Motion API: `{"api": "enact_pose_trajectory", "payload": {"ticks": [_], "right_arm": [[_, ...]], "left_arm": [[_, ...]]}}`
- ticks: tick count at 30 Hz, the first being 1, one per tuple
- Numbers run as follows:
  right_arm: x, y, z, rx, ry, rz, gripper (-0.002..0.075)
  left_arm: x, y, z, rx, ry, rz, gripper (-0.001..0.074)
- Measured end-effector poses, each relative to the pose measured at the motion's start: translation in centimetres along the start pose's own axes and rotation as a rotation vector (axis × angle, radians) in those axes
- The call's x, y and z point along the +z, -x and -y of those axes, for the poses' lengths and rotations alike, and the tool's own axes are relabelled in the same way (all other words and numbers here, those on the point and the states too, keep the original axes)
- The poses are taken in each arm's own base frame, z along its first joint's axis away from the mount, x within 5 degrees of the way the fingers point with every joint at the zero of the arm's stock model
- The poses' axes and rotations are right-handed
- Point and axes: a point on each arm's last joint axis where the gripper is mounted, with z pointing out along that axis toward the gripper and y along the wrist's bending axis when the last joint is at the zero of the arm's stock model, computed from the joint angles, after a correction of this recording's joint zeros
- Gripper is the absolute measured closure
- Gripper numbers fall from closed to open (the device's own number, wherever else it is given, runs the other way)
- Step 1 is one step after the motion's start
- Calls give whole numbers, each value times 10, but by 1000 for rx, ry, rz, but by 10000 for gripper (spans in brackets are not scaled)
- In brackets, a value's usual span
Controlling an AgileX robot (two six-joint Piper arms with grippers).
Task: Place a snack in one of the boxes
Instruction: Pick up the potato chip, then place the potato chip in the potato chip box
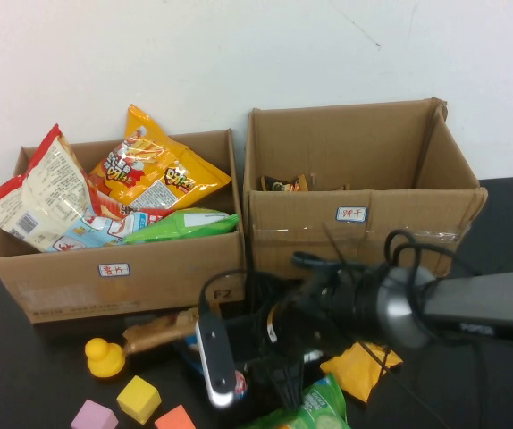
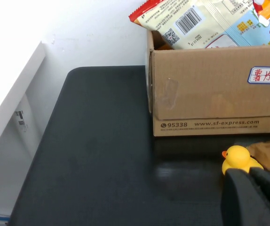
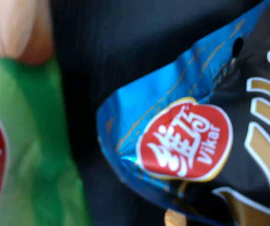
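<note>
Two open cardboard boxes stand at the back: the left box [image 1: 131,268] is full of snack bags, and the right box [image 1: 364,223] holds a few dark packets. My right gripper [image 1: 279,380] hangs low over loose snacks at the front of the table. Right under it are a blue and black Vikar packet [image 3: 196,141] and a green bag [image 3: 27,155], the bag also showing in the high view [image 1: 317,407]. My left gripper [image 2: 250,172] is shut and empty, well above the table, with a yellow rubber duck [image 2: 238,159] in its view.
A brown packet [image 1: 158,331] and a yellow bag [image 1: 364,366] lie in front of the boxes. The duck [image 1: 105,356], a yellow cube [image 1: 138,398], a pink block [image 1: 94,416] and an orange block [image 1: 176,418] sit front left. The right arm [image 1: 471,308] reaches in from the right.
</note>
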Motion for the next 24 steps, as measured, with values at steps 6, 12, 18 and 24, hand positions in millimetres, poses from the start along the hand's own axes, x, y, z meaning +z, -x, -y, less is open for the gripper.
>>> {"api": "enact_pose_trajectory", "payload": {"ticks": [6,12,18,24], "right_arm": [[-73,17,30,88,-143,93,395],[-163,37,66,343,-434,412,395],[-192,34,101,707,-557,660,395],[-184,34,129,916,-539,739,395]], "left_arm": [[0,0,0,0,0,0,736],[0,0,0,0,0,0,736],[0,0,0,0,0,0,736],[0,0,0,0,0,0,736]]}}
